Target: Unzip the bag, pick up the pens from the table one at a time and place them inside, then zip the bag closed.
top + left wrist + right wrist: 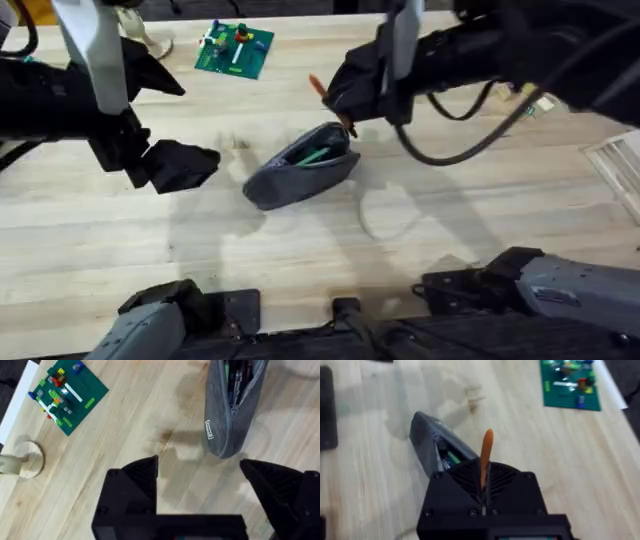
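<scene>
Overhead, the elongated grey fabric pouch (300, 168) lies unzipped mid-table on the light wooden butcher-block tabletop (420, 250), its long axis running diagonally, green and dark pens visible inside. The right gripper (345, 112), directly above its far end, pinches a slim orange pen (485, 457) pointing out past its fingertips. The left gripper (200, 480) hovers open beside the pouch's near end.
</scene>
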Controlling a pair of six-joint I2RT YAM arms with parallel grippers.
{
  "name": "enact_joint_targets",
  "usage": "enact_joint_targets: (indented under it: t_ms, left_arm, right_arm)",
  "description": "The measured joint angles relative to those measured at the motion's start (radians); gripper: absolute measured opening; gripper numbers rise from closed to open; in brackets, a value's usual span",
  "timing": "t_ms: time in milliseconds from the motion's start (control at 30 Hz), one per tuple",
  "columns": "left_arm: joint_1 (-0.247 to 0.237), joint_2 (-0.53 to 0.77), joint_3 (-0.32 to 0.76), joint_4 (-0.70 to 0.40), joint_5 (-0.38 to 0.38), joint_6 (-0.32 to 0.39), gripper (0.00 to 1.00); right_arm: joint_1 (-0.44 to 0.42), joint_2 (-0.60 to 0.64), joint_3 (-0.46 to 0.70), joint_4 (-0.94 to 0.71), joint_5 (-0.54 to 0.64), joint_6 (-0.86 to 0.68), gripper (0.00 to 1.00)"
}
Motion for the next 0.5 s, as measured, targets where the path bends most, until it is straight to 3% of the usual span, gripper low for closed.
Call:
enact_joint_targets:
  t_ms: [500]
  left_arm:
    - [0.000,0.000,0.000,0.000,0.000,0.000,0.993]
  right_arm:
    - [0.035,0.186,0.000,-0.055,0.001,-0.091,0.032]
